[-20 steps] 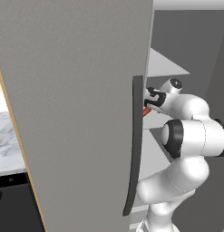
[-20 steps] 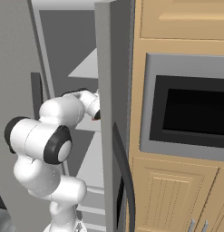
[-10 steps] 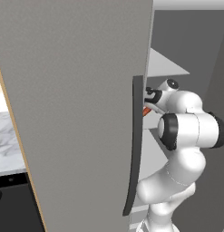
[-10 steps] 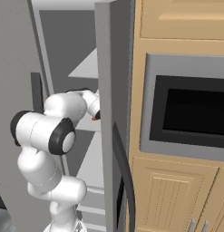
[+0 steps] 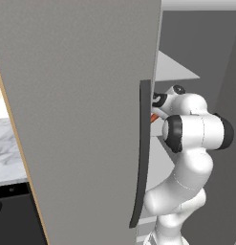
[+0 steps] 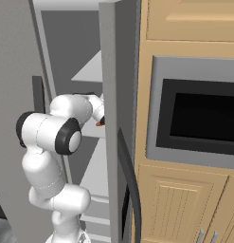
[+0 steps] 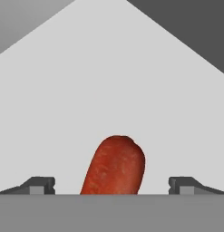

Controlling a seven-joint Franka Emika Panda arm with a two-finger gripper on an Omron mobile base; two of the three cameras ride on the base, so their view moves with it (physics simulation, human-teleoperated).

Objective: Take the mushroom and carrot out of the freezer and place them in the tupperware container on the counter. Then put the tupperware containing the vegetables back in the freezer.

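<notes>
I look through the hand view and I see the carrot [image 7: 114, 166] lying on a pale grey shelf [image 7: 113, 81] inside the freezer [image 5: 81, 95]. The carrot sits at 6 o'clock in that view, with its round end pointing up to 12 o'clock. My end effector [image 7: 111, 185] is spread wide, and it is not pinching anything. One dark fingertip [image 7: 38, 185] sits at 8 o'clock and the other at 4 o'clock, and the carrot is between them with a gap on each side. In the left base view the big grey freezer door takes up the left side, and its long dark handle [image 5: 141, 158] curves down the middle. My white arm [image 5: 186, 158] bends up at 4 o'clock and reaches in behind that handle. A little bit of the orange-red carrot [image 5: 155, 116] peeks out just beside the handle, near the hand. A small piece of the white marble counter [image 5: 7, 148] shows at 9 o'clock. In the right base view the arm [image 6: 52, 142] stands at 8 o'clock and its hand goes in past the edge of the other grey door [image 6: 116, 95]. A tiny orange-red spot of carrot [image 6: 98, 124] shows there by the hand. At 3 o'clock in that view I see a dark oven window [image 6: 203, 118] set in light wood cabinets [image 6: 184, 199].
</notes>
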